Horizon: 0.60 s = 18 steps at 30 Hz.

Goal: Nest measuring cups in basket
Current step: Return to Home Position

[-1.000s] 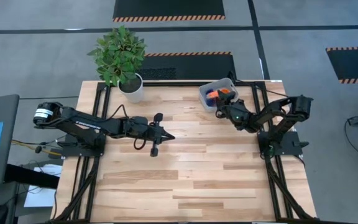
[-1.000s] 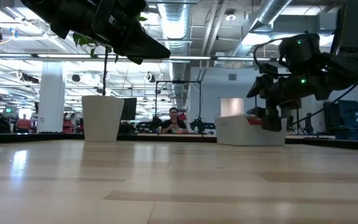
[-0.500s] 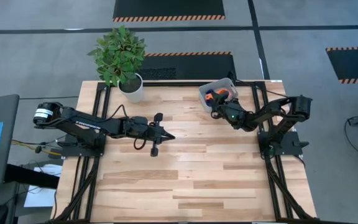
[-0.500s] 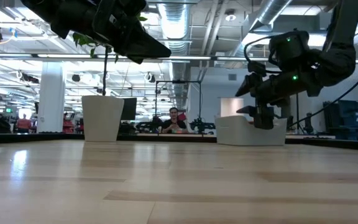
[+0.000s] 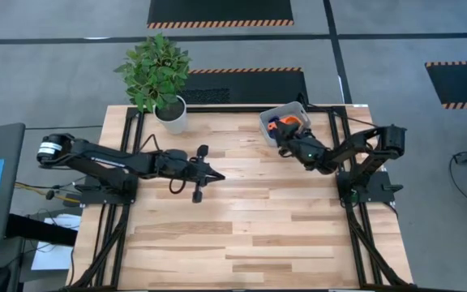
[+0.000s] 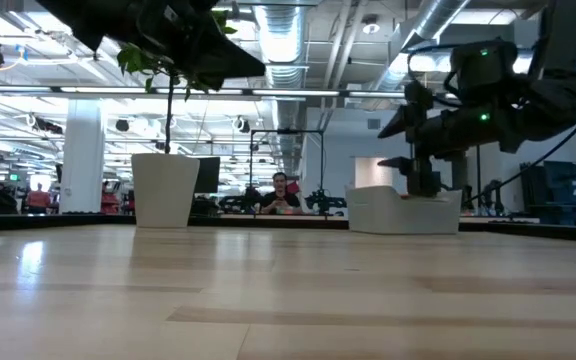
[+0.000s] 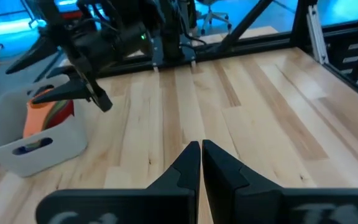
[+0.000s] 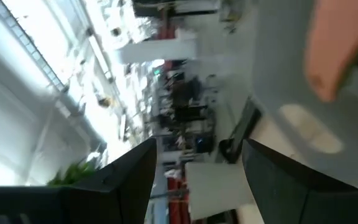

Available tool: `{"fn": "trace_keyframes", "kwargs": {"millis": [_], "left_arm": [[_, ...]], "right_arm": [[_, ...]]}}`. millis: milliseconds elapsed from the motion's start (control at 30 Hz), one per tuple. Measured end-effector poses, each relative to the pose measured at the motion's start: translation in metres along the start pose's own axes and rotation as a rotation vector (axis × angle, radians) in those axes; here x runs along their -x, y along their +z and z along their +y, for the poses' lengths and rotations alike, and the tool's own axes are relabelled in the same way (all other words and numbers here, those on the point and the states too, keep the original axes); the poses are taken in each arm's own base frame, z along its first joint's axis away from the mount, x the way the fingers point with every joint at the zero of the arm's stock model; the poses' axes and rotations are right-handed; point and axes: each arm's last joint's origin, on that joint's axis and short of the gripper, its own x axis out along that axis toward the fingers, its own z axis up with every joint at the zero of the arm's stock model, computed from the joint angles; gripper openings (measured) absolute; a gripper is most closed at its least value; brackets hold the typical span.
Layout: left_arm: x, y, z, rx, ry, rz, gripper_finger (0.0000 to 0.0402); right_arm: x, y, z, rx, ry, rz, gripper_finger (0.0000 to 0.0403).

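The translucent grey basket (image 5: 270, 123) stands at the table's far right, with measuring cups inside it. An orange cup (image 7: 41, 113) shows on top, and a blue handle (image 7: 33, 147) lies against the basket's wall. My right gripper (image 5: 280, 148) hangs over the near part of the basket. It is open, with nothing between its fingers (image 8: 124, 180). My left gripper (image 7: 201, 155) is shut and empty, raised over the table's middle (image 5: 217, 177), and points toward the table's right side.
A white pot (image 5: 171, 114) with a green plant stands at the far left of the table. Bare wood (image 5: 250, 219) fills the middle and near half. Beyond the table a person (image 6: 283, 193) sits in the room.
My right gripper has risen from the basket's near rim and turned a little: its fingers now lie about level, a little toward the table's left. It has stayed open throughout. The cups have stayed in the basket.
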Motion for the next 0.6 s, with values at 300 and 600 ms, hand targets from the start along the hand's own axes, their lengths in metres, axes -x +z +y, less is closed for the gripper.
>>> {"fn": "trace_keyframes", "kwargs": {"millis": [300,600], "left_arm": [[0.023,-0.003,0.000,0.000,0.018,-0.072,0.0006],[0.042,0.001,0.008,0.021,0.076,-0.138,0.0006]], "right_arm": [[0.012,0.009,-0.008,0.049,-0.014,0.013,0.0260],[0.006,0.010,0.007,0.229,0.099,0.024,0.0260]]}}
